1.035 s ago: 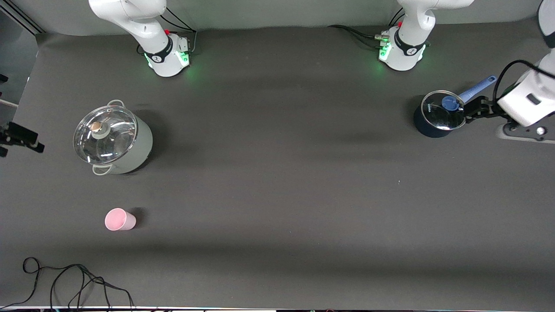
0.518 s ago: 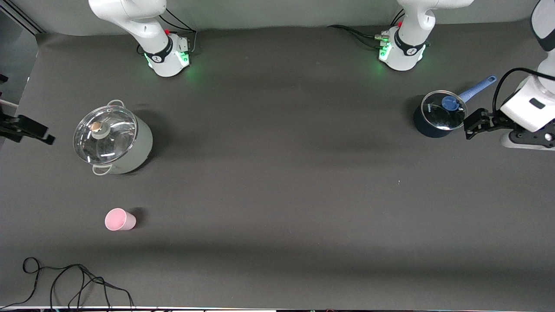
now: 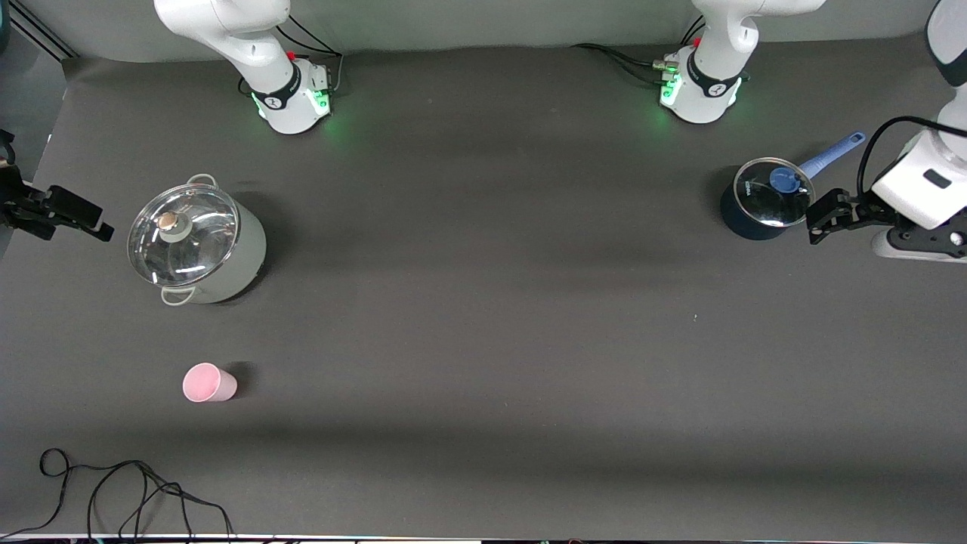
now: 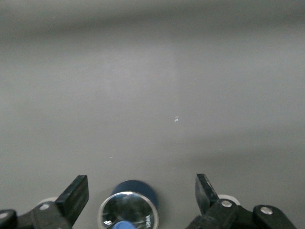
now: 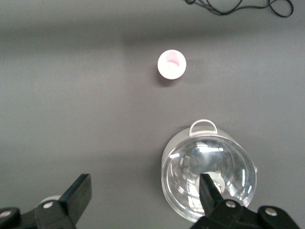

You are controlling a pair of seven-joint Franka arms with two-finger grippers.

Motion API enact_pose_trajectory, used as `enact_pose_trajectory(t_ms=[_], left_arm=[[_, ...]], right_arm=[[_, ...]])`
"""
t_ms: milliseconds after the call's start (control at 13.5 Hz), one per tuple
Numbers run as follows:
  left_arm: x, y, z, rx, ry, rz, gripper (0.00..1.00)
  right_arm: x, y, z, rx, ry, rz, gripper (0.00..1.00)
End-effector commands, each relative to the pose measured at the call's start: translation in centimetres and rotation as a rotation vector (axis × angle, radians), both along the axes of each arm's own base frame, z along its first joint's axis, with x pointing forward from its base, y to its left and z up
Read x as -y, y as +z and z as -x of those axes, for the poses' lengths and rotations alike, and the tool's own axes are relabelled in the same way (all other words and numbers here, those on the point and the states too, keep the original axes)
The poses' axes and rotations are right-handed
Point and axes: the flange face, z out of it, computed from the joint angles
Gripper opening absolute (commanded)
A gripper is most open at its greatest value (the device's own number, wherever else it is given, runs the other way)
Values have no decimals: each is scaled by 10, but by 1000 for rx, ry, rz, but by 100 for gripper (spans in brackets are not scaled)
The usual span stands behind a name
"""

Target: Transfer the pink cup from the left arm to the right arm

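One pink cup (image 3: 208, 383) stands upright, mouth up.

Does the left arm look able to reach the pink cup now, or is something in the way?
Probably not easily. The left gripper hangs open beside the blue saucepan, at the left arm's end of the table, while the pink cup stands at the right arm's end. Nothing blocks the way; the long stretch is the doubt.

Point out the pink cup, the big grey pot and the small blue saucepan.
pink cup (image 3: 209, 383): front view, on its side wall.
big grey pot (image 3: 243, 253): front view, on its wall below the glass lid.
small blue saucepan (image 3: 742, 222): front view, on its dark wall.
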Motion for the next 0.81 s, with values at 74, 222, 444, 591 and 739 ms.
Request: enact_pose_trajectory(t_ms=[74,222,444,591,739], left_arm=[[0,6,-3,-44,21,39,100],[0,4,-4,-54,21,39,100],[5,3,-3,-61,12,36,100],[4,3,-3,-63,15,38,100],[2,4,-5,-49,17,40,100]], right_arm=[[0,9,6,-12,28,12,100],[1,8,8,-32,36,16,100],[1,7,10,-46,45,42,100],[2,8,11,-45,101,44,100],[3,7,13,-64,113,48,100]])
